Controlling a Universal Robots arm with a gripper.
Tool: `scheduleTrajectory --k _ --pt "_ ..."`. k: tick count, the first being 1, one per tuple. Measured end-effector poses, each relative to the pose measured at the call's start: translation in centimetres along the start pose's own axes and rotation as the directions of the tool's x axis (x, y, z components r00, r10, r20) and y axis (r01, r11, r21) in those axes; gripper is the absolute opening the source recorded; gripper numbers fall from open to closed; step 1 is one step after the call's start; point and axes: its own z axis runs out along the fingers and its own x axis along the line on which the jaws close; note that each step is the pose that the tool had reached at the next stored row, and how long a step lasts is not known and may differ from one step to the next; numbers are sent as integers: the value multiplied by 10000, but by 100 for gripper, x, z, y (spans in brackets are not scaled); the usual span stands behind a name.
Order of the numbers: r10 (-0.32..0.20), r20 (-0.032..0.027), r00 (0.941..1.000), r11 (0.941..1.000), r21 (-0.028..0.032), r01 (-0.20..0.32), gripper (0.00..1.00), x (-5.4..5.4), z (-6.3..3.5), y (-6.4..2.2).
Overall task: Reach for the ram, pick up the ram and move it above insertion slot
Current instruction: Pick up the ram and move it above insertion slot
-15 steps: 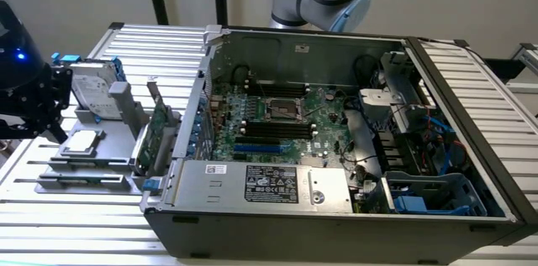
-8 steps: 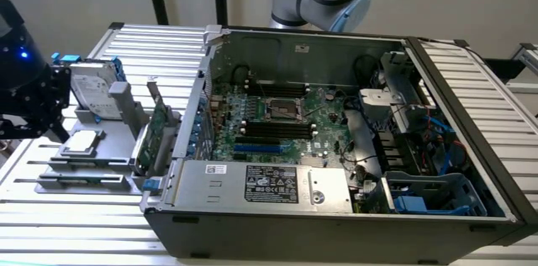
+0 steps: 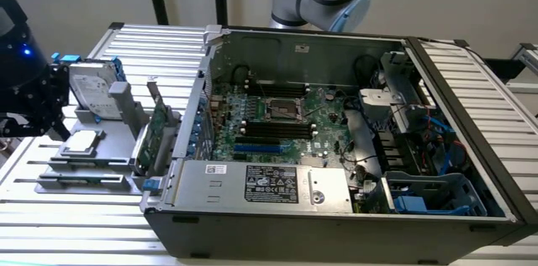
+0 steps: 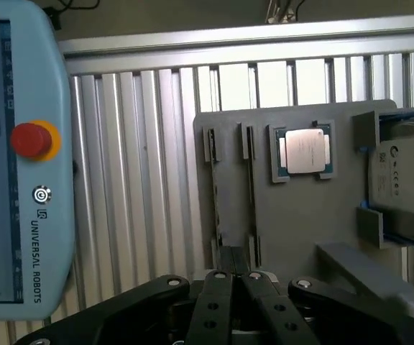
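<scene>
Plainly, the ram (image 4: 217, 201) stands on its long edge in a narrow slot of a grey tray (image 4: 293, 215), with nothing gripping it. In the exterior view the ram (image 3: 84, 178) shows as a thin green strip at the tray's end (image 3: 50, 185) closest to the counter's near edge. A second narrow slot (image 4: 251, 187) runs just beside it.

The gripper (image 4: 236, 277) is near one end of these two slots. Its black fingers (image 4: 218, 302) lie together with nothing between them.

Further along the tray, a square silver processor chip (image 4: 304, 151) rests flat in its recess. Past it, a hard drive (image 4: 408, 180) stands held in a bracket. In the exterior view a green expansion card (image 3: 155, 133) stands upright on the tray, on the side next to the computer case (image 3: 336, 215).

The case lies open on the ribbed metal counter (image 3: 151, 45), just beside the tray and toward the exterior view's right.

A pale blue control tablet (image 4: 20, 158) with a red button (image 4: 31, 140) lies on the counter near the tray.
</scene>
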Motion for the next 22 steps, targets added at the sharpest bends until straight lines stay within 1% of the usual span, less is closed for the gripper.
scheduleTrajectory --k 1,4,6,7,12,22 --pt "0 0 10000 10000 8 0 12 0 5 9" --pt "-1 4 10000 10000 27 1 30 2 51 27" --pt "-1 4 10000 10000 36 1 30 3 87 37" --pt "-2 4 10000 10000 39 2 36 4 105 41" --pt "-2 3 10000 10000 40 2 36 7 196 51" --pt "-10 3 10000 10000 40 10 36 18 378 46"
